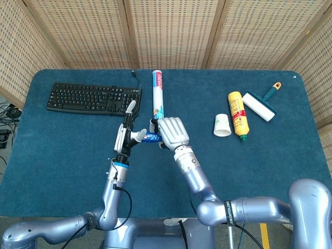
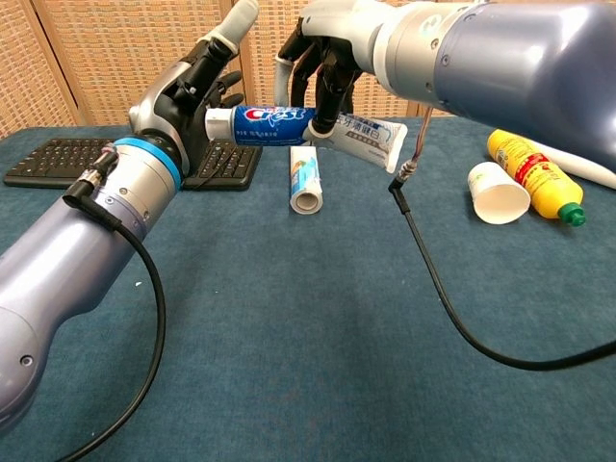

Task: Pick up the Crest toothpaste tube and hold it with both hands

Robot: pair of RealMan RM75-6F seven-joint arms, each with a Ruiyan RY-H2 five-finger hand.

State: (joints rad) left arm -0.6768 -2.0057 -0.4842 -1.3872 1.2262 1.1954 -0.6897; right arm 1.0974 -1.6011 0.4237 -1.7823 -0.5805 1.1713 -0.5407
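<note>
My right hand [image 2: 322, 53] fingers wrapped round Crest toothpaste tube [image 2: 308, 130] mid-body; my left hand [image 2: 188, 91] is open by its cap end. Tube horizontal, lifted above blue table [image 1: 62, 140], over white cylinder [image 2: 305, 178]. Keyboard [image 1: 93, 97] behind left, cup [image 1: 222, 125] right

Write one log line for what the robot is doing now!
toothpaste tube: lifted off table | left hand: open by cap end | right hand: grips middle | stage: one-hand hold

You have one Crest toothpaste tube [image 2: 303, 129] up off the bench [image 1: 62, 145], and around it one black keyboard [image 1: 93, 97], one tall cylindrical can [image 1: 157, 95], one white paper cup [image 1: 222, 125], one yellow bottle [image 1: 237, 115], one lint roller [image 1: 260, 104] and two hands: left hand [image 2: 186, 89], right hand [image 2: 327, 45].
</note>
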